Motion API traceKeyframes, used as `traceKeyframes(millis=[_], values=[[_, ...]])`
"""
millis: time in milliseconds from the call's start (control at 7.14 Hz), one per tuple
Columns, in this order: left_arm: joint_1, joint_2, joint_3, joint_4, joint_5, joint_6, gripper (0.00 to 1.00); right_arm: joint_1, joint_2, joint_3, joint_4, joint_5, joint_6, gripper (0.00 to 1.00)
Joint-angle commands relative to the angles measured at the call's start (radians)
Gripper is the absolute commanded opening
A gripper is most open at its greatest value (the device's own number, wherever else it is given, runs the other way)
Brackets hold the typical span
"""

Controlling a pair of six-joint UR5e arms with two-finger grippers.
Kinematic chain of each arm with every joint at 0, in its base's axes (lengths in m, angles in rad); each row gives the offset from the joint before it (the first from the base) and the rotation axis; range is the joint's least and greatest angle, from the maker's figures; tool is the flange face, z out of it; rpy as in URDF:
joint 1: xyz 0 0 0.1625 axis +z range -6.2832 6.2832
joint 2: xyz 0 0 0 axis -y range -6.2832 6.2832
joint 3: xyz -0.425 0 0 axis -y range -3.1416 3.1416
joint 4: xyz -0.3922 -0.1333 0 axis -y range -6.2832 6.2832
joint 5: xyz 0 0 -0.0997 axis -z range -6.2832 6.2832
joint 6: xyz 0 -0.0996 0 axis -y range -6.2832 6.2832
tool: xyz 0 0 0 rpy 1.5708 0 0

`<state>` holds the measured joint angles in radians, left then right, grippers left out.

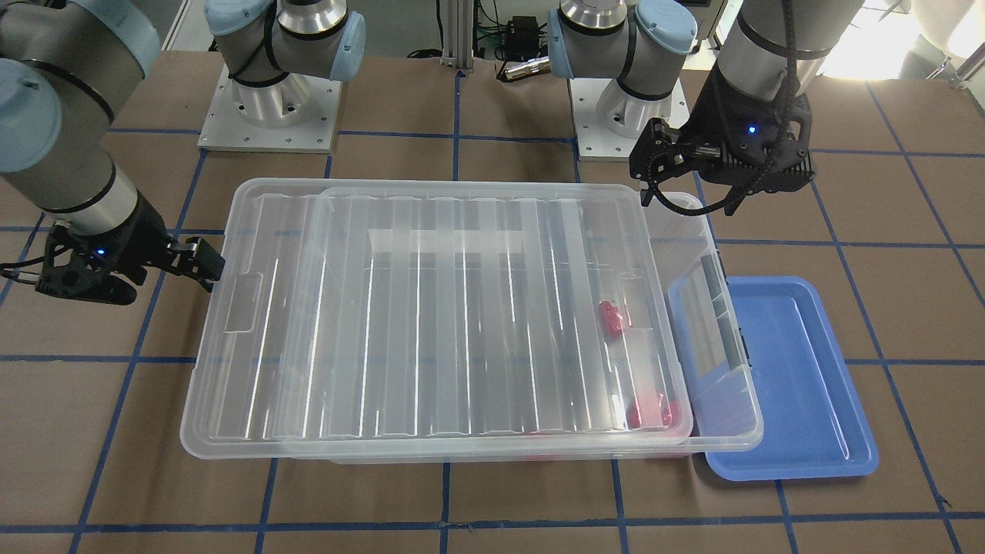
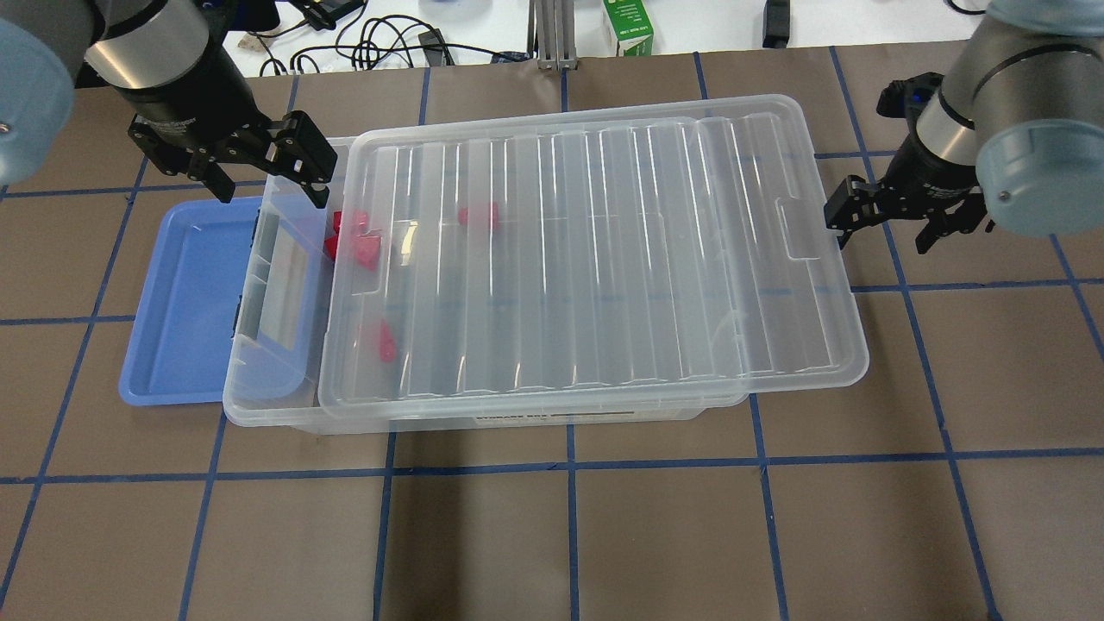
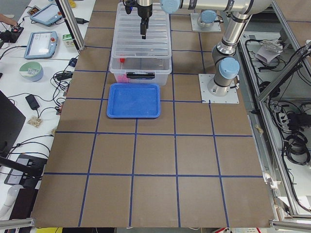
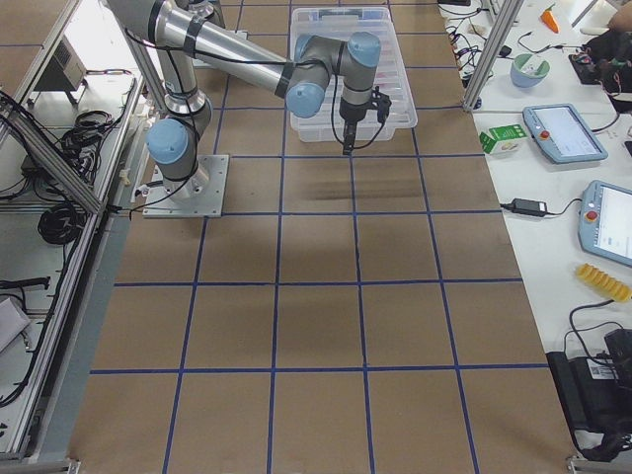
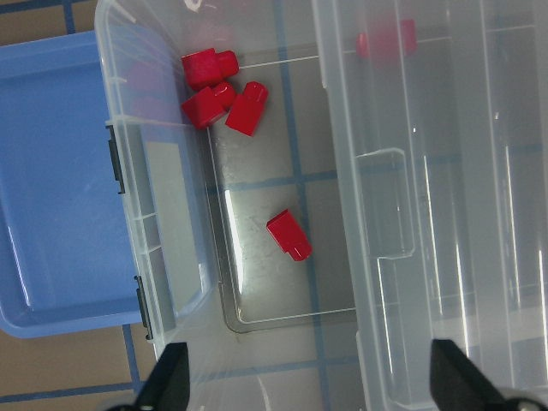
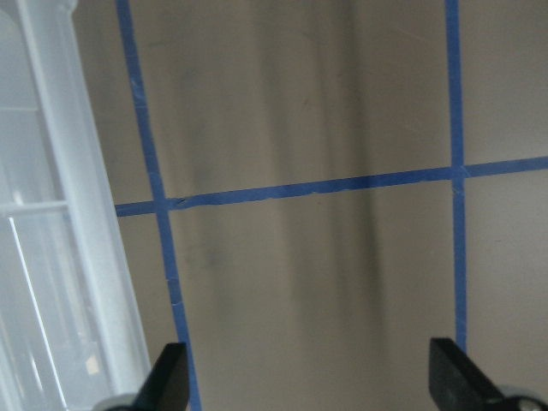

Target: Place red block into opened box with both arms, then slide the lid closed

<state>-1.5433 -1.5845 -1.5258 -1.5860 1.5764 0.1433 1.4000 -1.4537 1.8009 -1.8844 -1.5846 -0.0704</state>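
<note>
Left wrist view: 5 red blocks point(image 5: 289, 235) in 1 box point(image 5: 110, 81), 1 lid point(image 5: 445, 214); left pincer point(image 5: 308, 377), right pincer point(image 6: 308, 377) released.

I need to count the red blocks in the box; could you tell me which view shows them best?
The left wrist view: it looks into the box past the lid, showing four red blocks sharply and a fifth beneath it. Overhead and front-facing show them small and hazy; side views are too distant; right wrist shows none.

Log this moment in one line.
lid: partly over box | red blocks: inside | left gripper: open, above gap | right gripper: open, beside lid
</note>
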Motion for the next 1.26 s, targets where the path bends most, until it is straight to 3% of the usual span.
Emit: traceKeyframes(millis=[0, 420, 700, 980, 1120], values=[[-0.001, 0.0, 0.001, -0.003, 0.002, -0.004, 1.0, 0.089, 0.001, -0.005, -0.022, 0.002, 0.087, 1.0], [-0.003, 0.006, -0.001, -0.002, 0.001, -0.004, 1.0, 0.102, 0.002, -0.012, -0.03, -0.002, 0.083, 1.0], [-0.006, 0.001, -0.002, 0.0, 0.001, -0.008, 1.0, 0.111, -0.051, -0.154, 0.064, -0.003, 0.09, 1.0], [-0.006, 0.003, -0.001, -0.002, 0.002, -0.011, 1.0, 0.256, -0.071, -0.308, 0.174, -0.005, 0.278, 1.0], [-0.006, -0.006, 0.001, 0.0, 0.002, -0.011, 1.0, 0.289, -0.074, -0.331, 0.209, -0.005, 0.28, 1.0]])
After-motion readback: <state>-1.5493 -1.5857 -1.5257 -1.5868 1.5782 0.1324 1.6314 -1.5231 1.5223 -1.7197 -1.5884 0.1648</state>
